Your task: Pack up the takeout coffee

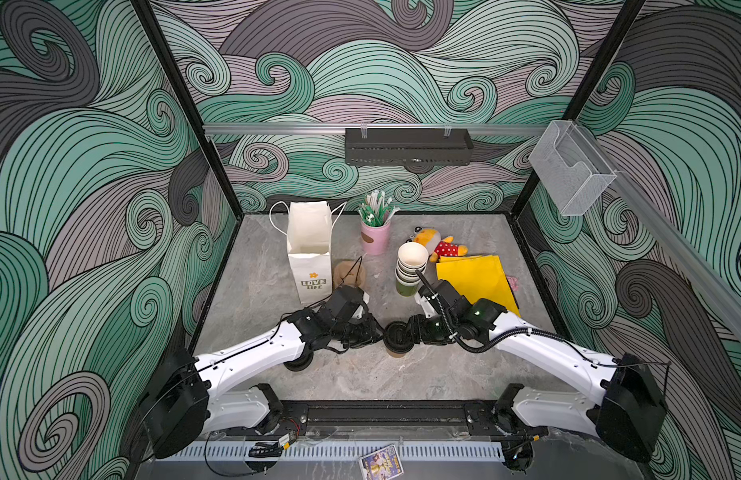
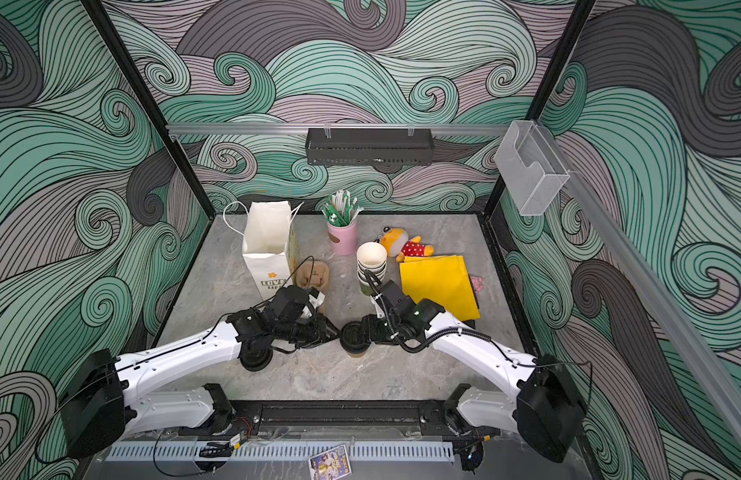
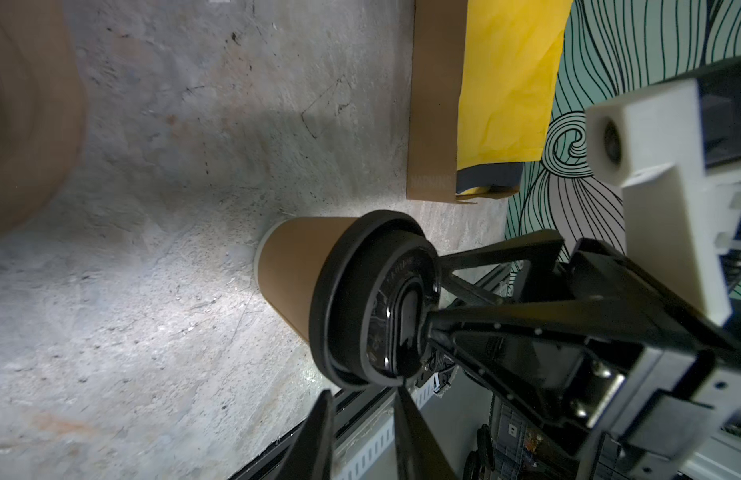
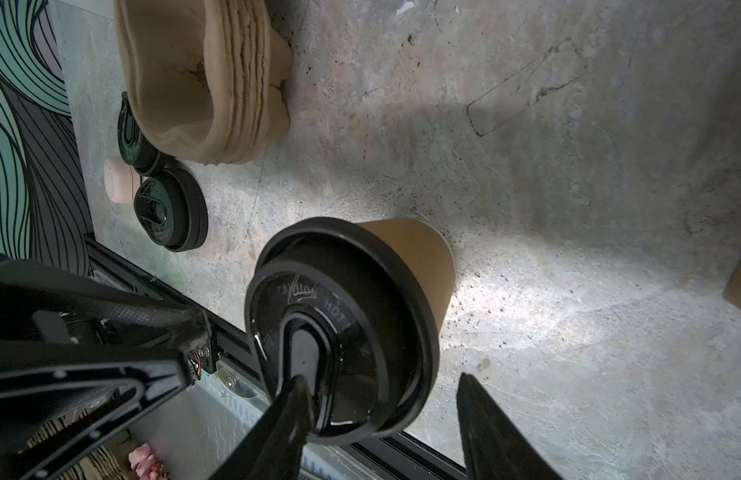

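Brown cup (image 1: 396,353) (image 3: 294,266): upright on the table (image 1: 360,378), at 6 o'clock of the tabletop in both top views, between the two grippers.
Lid (image 1: 397,333) (image 4: 344,316): black, on the cup, seemingly a little askew.
Right gripper (image 1: 411,329) (image 4: 381,378): at the cup's 3 o'clock; jaws spread, one fingertip (image 4: 296,390) on the lid's top, the other clear of the rim.
Left gripper (image 1: 379,332) (image 3: 362,390): at the cup's 9 o'clock; jaws slightly apart, pinching nothing, tips just beside the lid's rim.
Bag (image 1: 310,253): white, open, standing at 11 o'clock.
Stack of cups (image 1: 410,266): lidless, at 12 o'clock.
Yellow napkins (image 1: 475,278): at 2 o'clock.
Loose lids (image 4: 169,212): beyond the left gripper.
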Tool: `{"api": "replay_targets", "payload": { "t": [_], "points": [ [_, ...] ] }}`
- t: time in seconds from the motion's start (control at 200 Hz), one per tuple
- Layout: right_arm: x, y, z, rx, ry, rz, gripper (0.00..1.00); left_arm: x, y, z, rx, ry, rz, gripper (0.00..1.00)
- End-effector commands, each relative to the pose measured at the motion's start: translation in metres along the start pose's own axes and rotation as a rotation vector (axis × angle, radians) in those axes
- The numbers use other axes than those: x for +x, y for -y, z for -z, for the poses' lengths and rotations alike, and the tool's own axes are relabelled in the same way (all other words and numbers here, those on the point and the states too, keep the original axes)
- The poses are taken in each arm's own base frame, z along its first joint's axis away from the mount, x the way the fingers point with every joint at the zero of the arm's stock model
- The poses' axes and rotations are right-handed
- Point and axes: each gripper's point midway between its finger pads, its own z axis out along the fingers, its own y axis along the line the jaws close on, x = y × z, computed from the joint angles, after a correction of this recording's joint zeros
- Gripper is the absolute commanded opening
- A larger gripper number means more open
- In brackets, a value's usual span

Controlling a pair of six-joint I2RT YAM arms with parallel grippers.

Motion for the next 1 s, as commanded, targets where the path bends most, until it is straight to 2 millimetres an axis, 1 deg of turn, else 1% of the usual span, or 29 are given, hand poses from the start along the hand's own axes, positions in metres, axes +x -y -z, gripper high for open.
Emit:
{"api": "replay_targets", "payload": {
  "t": [0.0, 0.135, 0.325, 0.625, 0.99],
  "points": [
    [0.006, 0.004, -0.004, 0.012, -0.014, -0.013, 0.59, 0.006, -0.015, -0.007, -0.036, -0.019, 0.029, 0.28],
    [0.005, 0.004, -0.003, 0.01, -0.012, -0.013, 0.59, 0.01, -0.009, -0.014, 0.005, -0.054, 0.025, 0.28],
    [0.005, 0.004, -0.005, 0.009, -0.011, -0.023, 0.59, 0.013, -0.012, -0.021, -0.01, -0.084, 0.03, 0.26],
    [0.01, 0.008, -0.009, 0.016, -0.026, -0.029, 0.59, 0.011, -0.012, -0.022, -0.002, -0.077, 0.031, 0.25],
    [0.014, 0.012, -0.009, 0.027, -0.033, -0.035, 0.59, 0.014, -0.027, -0.028, -0.069, -0.098, 0.048, 0.22]
  ]
}}
